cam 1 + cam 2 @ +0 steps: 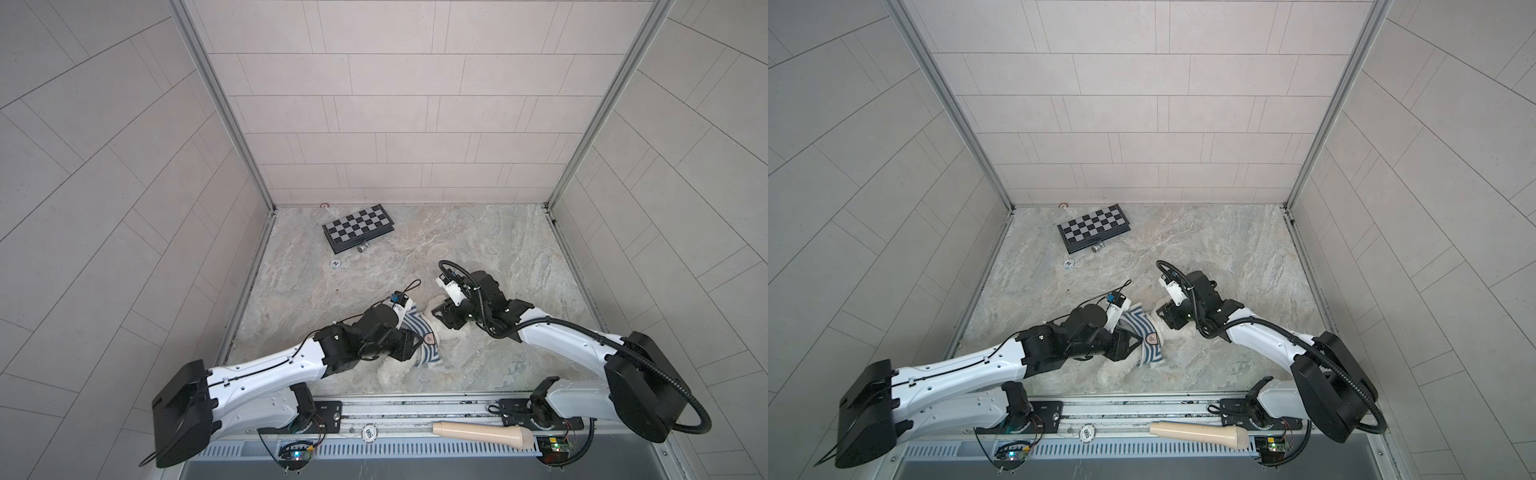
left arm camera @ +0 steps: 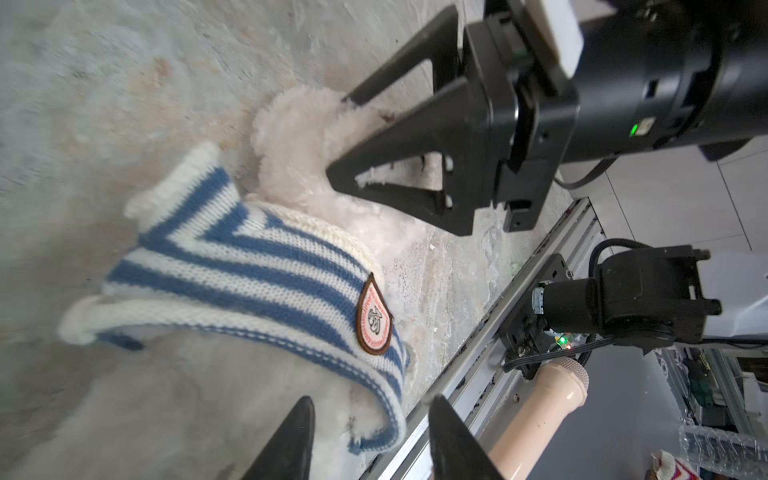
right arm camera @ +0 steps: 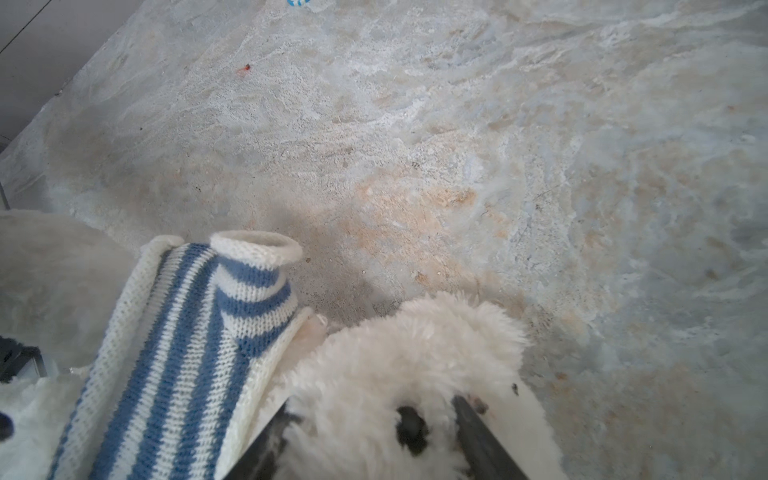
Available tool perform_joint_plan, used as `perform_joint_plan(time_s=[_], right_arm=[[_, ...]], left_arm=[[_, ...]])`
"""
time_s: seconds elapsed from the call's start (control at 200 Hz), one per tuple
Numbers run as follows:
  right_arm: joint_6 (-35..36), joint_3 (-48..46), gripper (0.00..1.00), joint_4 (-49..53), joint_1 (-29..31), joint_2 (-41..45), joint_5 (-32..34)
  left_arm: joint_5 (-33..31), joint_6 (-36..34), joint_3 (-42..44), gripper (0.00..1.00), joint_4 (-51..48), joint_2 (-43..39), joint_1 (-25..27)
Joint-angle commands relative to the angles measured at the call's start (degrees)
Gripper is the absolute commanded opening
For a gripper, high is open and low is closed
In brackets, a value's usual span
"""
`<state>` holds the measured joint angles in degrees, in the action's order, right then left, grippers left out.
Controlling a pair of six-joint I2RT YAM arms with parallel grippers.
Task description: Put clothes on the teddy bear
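Observation:
The teddy bear [image 1: 397, 372] [image 1: 1121, 370] lies white and fluffy near the table's front edge, partly inside a blue-and-white striped shirt [image 1: 419, 332] [image 1: 1142, 336] with a badge. In the left wrist view the shirt [image 2: 249, 282] covers the bear's body [image 2: 166, 395], and my left gripper [image 2: 372, 401] [image 1: 417, 347] stands open with the shirt's hem between its fingers, untouched. My right gripper [image 3: 372, 403] [image 2: 338, 137] [image 1: 438, 318] is open at the bear's head [image 3: 415, 353], both fingers sunk into the fur beside a dark facial spot. A sleeve [image 3: 253, 266] sticks up empty.
A folded chessboard [image 1: 358, 227] lies at the back left, with a small metal piece [image 1: 363, 248] and a round token [image 1: 335, 264] in front of it. A beige handle-shaped object [image 1: 482, 434] lies on the front rail [image 1: 415, 405]. Tiled walls enclose three sides.

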<state>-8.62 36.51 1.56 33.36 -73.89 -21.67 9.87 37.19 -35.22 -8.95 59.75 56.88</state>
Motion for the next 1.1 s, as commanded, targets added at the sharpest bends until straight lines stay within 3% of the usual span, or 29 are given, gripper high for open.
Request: perform_joint_plan(time_s=[0.0,0.265,0.551,0.796,1.096], right_arm=[[3.93,2.19,0.55,1.24,0.21,1.05,-0.02],[8.98,4.33,0.43,1.75,0.73,-0.68,-0.65],[19.01,1.36,0.20,-7.43,2.66,3.31,-4.57],[23.89,-3.81,0.10,-17.93,3.66,8.29,-8.52],[27.33,-9.98,0.07,-26.51,5.58,16.26,-9.28]], left_arm=[[1.09,-3.10,-2.04,0.50,-5.62,-3.64,-3.47],[5.04,-5.19,-2.14,0.51,-9.14,-8.61,-11.85],[18.99,-3.77,-0.12,0.56,-5.54,-11.96,-26.16],[20.10,-4.14,0.29,0.60,-5.15,-12.46,-27.70],[22.76,-3.04,2.43,0.65,0.21,-12.83,-27.70]])
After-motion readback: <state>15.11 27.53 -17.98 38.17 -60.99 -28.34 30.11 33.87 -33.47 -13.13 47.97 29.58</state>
